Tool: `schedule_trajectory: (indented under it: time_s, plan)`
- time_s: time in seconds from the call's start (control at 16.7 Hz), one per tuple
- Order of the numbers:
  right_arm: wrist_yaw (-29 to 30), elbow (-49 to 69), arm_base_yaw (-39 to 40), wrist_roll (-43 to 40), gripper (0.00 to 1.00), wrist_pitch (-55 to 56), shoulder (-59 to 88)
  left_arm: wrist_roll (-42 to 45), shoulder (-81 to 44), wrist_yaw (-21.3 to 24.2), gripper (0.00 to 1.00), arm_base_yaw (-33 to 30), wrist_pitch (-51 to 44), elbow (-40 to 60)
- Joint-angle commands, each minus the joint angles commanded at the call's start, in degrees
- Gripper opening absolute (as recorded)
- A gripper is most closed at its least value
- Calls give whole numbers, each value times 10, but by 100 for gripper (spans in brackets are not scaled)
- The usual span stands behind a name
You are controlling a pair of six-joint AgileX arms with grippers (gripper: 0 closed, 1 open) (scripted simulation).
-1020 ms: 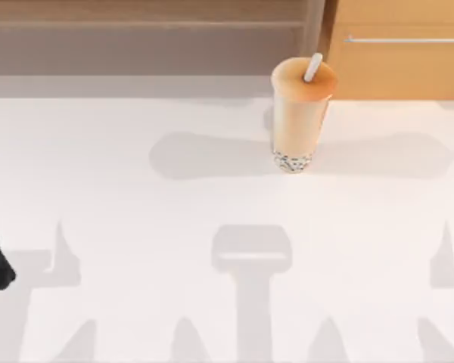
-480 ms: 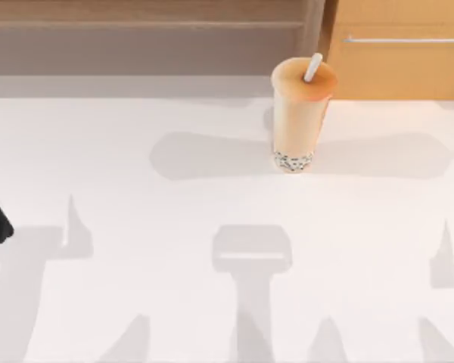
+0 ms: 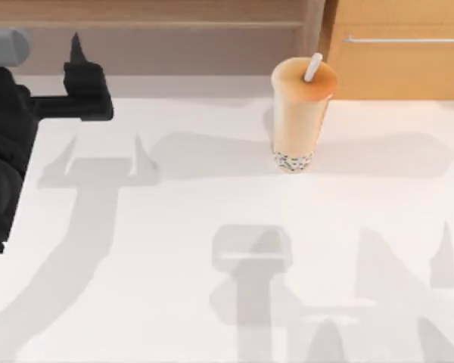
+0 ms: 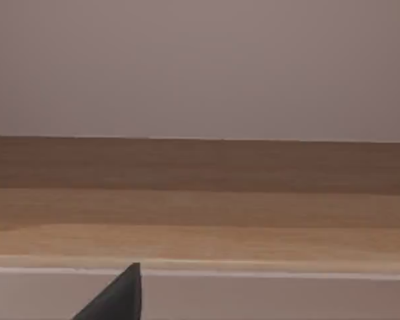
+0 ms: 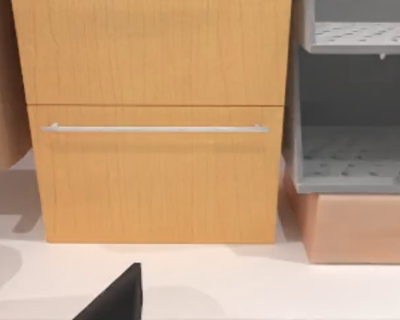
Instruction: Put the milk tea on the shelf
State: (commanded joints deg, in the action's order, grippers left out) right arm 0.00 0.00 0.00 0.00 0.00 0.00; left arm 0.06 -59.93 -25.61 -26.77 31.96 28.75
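1. My left hand hangs over the far left of the bench, up against the shelf. One dark pointed finger shows above its black crossbar, and I cannot tell how far the fingers stand apart. It holds nothing.
2. In my left wrist view, one dark fingertip pokes in at the edge, with the shelf's brown board running straight across above a grey-brown panel.
3. The milk tea stands upright on the bench, well apart from my left hand, toward the right of centre. Dark pearls sit at its bottom and a white straw rises through the lid.
4. The cup stands just in front of the grey post that ends the shelf, near the orange-wood cabinet with its silver bar handle.
5. My right wrist view faces that cabinet, with a grey perforated rack beside it on a pale wooden block. One dark fingertip of my right hand shows; whether that hand is spread or closed, I cannot tell.
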Motion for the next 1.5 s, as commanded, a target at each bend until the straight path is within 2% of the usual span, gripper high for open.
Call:
schedule_trajectory:
  time_s: [0.42, 0.78, 1.02, 1.5]
  plan:
    - [0, 0, 0, 0, 100, 0, 0, 1, -428, -176, 100, -189, 211, 189]
    - [0, 0, 0, 0, 100, 0, 0, 5, -682, -286, 100, -304, 354, 317]
    - [0, 0, 0, 0, 100, 0, 0, 7, -750, -318, 100, -337, 397, 357]
    - [0, 0, 0, 0, 100, 0, 0, 6, -761, -306, 100, -324, 386, 378]
